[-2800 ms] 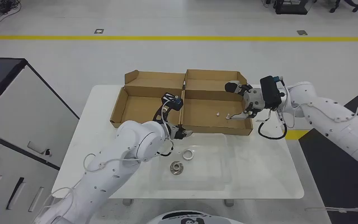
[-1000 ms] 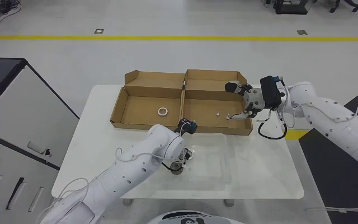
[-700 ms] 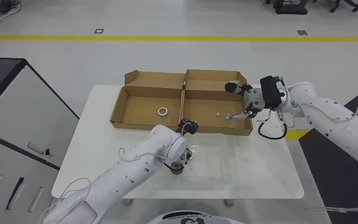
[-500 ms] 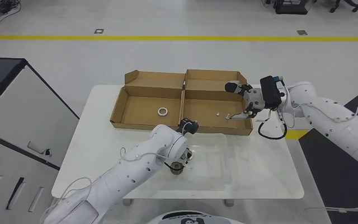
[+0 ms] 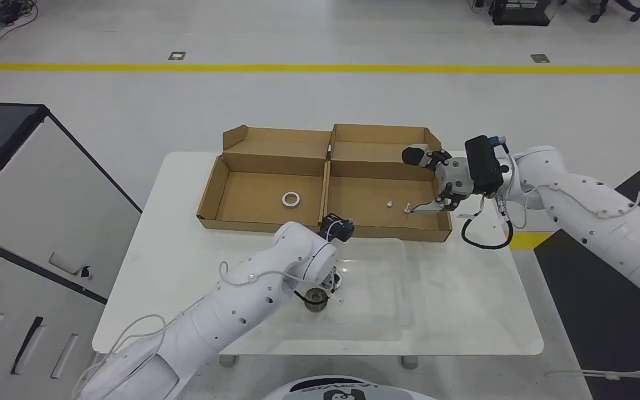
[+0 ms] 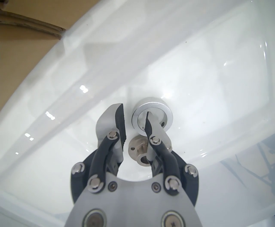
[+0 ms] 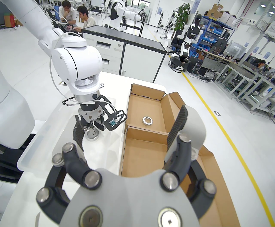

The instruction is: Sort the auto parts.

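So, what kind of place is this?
Probably a robotics lab or workshop hall: other humanoid robots stand behind, a yellow line marks the floor, and shelves hold blue bins.

On the table (image 5: pixel 160 250) we find the tray (image 5: pixel 385 295), with the box (image 5: pixel 380 150) at its twelve o'clock. In the tray a ring (image 6: pixel 167 114) sits just beside a flanged hub (image 6: pixel 137 150). A second ring (image 5: pixel 291 199) lies in the box's nine o'clock compartment, small parts (image 5: pixel 408 209) in its three o'clock one.
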`<state>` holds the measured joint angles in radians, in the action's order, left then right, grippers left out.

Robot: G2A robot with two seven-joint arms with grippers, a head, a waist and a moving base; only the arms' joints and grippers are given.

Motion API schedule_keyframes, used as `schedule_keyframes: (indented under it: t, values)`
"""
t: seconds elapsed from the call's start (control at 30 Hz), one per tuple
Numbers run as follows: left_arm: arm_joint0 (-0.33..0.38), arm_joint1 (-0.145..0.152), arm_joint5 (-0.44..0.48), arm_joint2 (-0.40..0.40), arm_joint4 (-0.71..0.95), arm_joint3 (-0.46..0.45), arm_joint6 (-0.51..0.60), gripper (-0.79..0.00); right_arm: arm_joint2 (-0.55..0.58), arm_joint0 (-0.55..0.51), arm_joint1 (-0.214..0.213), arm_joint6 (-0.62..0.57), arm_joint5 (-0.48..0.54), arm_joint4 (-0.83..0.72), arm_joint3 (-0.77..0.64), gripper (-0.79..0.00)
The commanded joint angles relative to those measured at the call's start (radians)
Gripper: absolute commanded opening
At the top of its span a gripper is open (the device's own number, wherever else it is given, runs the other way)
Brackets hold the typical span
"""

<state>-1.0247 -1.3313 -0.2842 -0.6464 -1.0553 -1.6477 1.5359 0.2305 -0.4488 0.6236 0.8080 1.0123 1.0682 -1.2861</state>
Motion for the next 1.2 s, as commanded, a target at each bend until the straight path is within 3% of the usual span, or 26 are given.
schedule_keyframes:
  t: [0.0, 0.33, 0.4, 0.43, 0.47, 0.6, 0.83, 1.17]
  values:
    - [0.003, 0.001, 0.0, 0.006, 0.005, 0.005, 0.0, -0.526, 0.0, 0.0, 0.0, 0.0, 0.0, 0.0, 0.0, 0.0]
    - [0.036, 0.0, 0.0, 0.043, 0.021, 0.045, 0.0, -0.545, 0.0, 0.0, 0.0, 0.0, 0.0, 0.0, 0.0, 0.0]
    - [0.043, 0.0, 0.0, 0.05, 0.019, 0.053, 0.0, -0.631, 0.0, 0.0, 0.0, 0.0, 0.0, 0.0, 0.0, 0.0]
    - [0.047, 0.0, 0.0, 0.057, 0.013, 0.06, 0.0, -0.754, 0.0, 0.0, 0.0, 0.0, 0.0, 0.0, 0.0, 0.0]
    - [0.05, 0.0, 0.0, 0.059, 0.014, 0.064, 0.0, -0.785, 0.0, 0.0, 0.0, 0.0, 0.0, 0.0, 0.0, 0.0]
    - [0.061, 0.0, 0.0, 0.061, 0.015, 0.059, 0.0, -0.785, 0.0, 0.0, 0.0, 0.0, 0.0, 0.0, 0.0, 0.0]
    - [0.06, 0.021, 0.0, 0.021, -0.002, -0.054, 0.0, -0.785, 0.0, 0.0, 0.0, 0.0, 0.0, 0.0, 0.0, 0.0]
    - [0.001, 0.094, 0.0, -0.114, 0.016, -0.319, 0.0, -0.785, 0.0, 0.0, 0.0, 0.0, 0.0, 0.0, 0.0, 0.0]
